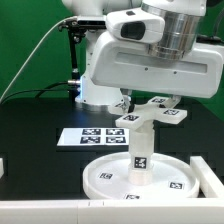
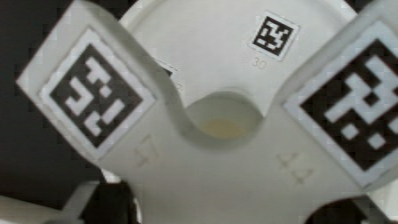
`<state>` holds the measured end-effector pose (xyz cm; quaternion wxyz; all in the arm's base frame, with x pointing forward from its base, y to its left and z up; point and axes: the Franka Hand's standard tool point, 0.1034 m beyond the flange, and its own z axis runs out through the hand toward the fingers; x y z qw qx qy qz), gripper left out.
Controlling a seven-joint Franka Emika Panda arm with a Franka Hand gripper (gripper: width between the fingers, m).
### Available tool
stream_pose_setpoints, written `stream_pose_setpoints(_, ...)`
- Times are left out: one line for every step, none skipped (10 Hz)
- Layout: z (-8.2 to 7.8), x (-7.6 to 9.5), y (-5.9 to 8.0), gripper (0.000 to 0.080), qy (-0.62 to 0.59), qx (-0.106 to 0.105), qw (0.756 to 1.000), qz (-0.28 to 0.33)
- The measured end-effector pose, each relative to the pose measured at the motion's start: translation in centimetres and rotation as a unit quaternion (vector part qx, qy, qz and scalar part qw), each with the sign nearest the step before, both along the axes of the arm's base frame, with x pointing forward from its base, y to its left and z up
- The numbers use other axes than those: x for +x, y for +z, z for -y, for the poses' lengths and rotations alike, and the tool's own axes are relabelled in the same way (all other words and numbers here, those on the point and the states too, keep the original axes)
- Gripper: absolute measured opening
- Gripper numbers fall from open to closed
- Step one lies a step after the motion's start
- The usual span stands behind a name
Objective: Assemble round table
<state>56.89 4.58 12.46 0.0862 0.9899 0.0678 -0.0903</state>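
The round disc (image 1: pixel 100 181) lies flat on the black table at the front. The short post (image 1: pixel 141 150) stands upright in its middle. On top of the post sits the cross-shaped foot (image 1: pixel 152 114), its tagged arms level. My gripper (image 1: pixel 135 106) reaches down from the arm and is shut on the middle of the foot. In the wrist view the foot (image 2: pixel 214 160) fills the picture, with big tags on two arms and a rounded notch between them. The dark fingers (image 2: pixel 111 203) press it from both sides, with my gripper (image 2: pixel 222 208) across its middle.
The marker board (image 1: pixel 92 137) lies flat behind the disc, toward the exterior view's left. The robot's white base (image 1: pixel 100 90) stands behind it. A white wall (image 1: pixel 50 208) runs along the table's front edge, and another white piece (image 1: pixel 208 175) stands at the right.
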Motion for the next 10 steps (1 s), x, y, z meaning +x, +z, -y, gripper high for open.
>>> stream_pose_setpoints(-0.3, -0.4, 0.0, 0.0452, 0.008, -0.005, 1.000, -0.001)
stream_pose_setpoints(-0.5, -1.1, -0.1, 0.0452, 0.010, -0.004, 1.000, -0.005)
stream_pose_setpoints(-0.5, -1.4, -0.1, 0.0452, 0.010, -0.003, 1.000, -0.003)
stream_pose_setpoints(-0.5, -1.2, -0.1, 0.0452, 0.011, -0.001, 1.000, 0.002)
stream_pose_setpoints(-0.5, -1.1, -0.1, 0.0452, 0.011, 0.000, 1.000, 0.005)
stream_pose_setpoints(-0.4, -1.0, -0.1, 0.0452, 0.012, 0.000, 1.000, 0.006)
stream_pose_setpoints(-0.2, -0.8, -0.1, 0.0452, 0.012, 0.000, 1.000, 0.006)
stream_pose_setpoints(0.0, -0.7, -0.1, 0.0452, 0.012, 0.001, 1.000, 0.006)
stream_pose_setpoints(0.1, -0.7, -0.1, 0.0452, 0.011, 0.001, 1.000, 0.007)
stream_pose_setpoints(0.2, -0.7, -0.1, 0.0452, 0.011, 0.001, 1.000, 0.009)
